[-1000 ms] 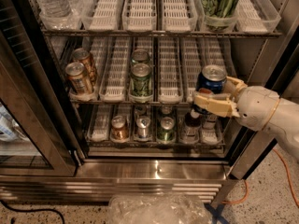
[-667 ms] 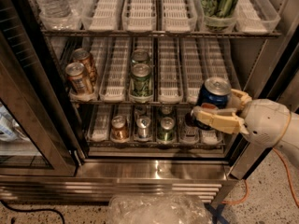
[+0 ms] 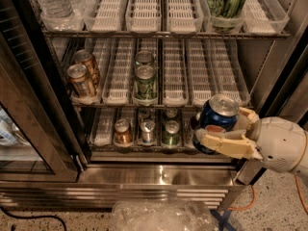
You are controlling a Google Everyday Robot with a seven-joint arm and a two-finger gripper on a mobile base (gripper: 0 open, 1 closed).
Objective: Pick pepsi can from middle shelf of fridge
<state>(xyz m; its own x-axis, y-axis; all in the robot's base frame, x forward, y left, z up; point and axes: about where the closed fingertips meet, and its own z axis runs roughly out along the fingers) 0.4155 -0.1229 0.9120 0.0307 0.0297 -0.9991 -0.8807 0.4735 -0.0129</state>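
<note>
Camera view: gripper [image 3: 220, 128] at lower right, in front of open fridge [image 3: 159, 175]. Jaws clamped round pepsi can [image 3: 219, 120], one cream finger [image 3: 226, 146] across its lower front, other behind at right. Can slightly tilted, silver top toward camera (round logo partly covered by finger), off middle shelf [image 3: 174, 71], just below shelf's right front edge. On that shelf: two green cans [image 3: 145, 83] in centre lane, two copper-brown cans [image 3: 81, 79] at left. Small cans [image 3: 147, 130] on rack beneath.
</note>
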